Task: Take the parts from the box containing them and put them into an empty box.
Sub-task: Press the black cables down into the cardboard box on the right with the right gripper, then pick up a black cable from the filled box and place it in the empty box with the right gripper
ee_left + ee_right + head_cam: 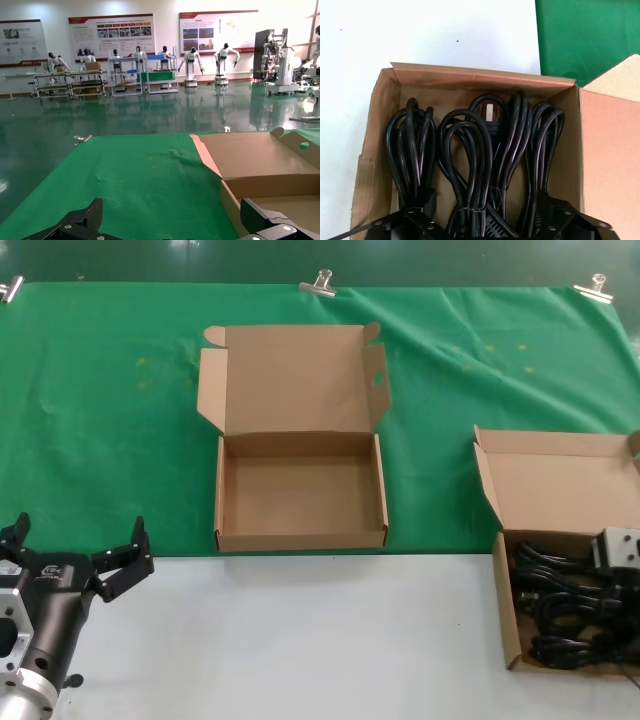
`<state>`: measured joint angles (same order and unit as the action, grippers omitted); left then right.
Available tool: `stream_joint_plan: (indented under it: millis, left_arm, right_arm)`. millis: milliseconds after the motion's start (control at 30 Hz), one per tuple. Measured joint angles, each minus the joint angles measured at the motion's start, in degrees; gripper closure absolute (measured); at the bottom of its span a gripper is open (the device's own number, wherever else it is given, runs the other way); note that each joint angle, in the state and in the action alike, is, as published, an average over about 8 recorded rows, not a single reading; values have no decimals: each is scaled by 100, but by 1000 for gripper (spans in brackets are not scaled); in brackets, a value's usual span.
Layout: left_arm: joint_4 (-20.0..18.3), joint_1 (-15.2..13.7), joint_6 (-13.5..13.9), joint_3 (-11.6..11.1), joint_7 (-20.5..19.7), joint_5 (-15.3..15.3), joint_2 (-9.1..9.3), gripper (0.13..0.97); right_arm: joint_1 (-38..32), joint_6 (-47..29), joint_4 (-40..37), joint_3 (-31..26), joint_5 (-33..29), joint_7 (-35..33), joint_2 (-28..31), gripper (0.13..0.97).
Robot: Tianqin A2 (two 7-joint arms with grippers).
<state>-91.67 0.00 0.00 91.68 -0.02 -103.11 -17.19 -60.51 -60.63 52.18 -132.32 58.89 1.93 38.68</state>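
Nearest the robot in the head view, the left gripper [80,565] sits low at the left over the white table [300,640], its black fingers spread wide apart with nothing between them. It is well apart from both boxes. In its own wrist view the two fingertips [80,220] show at the bottom edge, splayed, with the green cloth [140,185] stretching ahead.

At the right edge of the table stands the box of cords [510,620], a brown cardboard mailer whose tray holds the coiled black power cords [560,610]. The right gripper [620,555] reaches down into that tray at the frame's edge; only its pale housing shows there. The right wrist view looks straight down into the tray: about four cord bundles [470,165] lie side by side, each looped lengthwise and tied near one end, with one plug showing at the far end, away from the gripper. The dark fingers [560,217] frame the bottom of that view, set apart on either side of the bundles, down in the tray among them; whether they touch a cord cannot be told.

Farther back, on the green cloth, the empty box [300,495] stands with its tray bare and its lid [295,375] open behind, an ear flap with a small hole on its right side. It lies between the two grippers, well apart from each.

Metal clips [320,283] pin the cloth's far edge.
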Motion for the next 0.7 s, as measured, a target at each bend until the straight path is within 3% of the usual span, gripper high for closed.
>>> stream_joint_plan:
  millis: [133, 700]
  left_arm:
    - [0, 0, 0, 0, 0, 0, 0, 132]
    - [0, 0, 0, 0, 0, 0, 0, 132]
  right_arm:
    - [49, -38, 43, 107, -54, -22, 17, 370]
    - [247, -140, 151, 430, -188, -80, 45, 762]
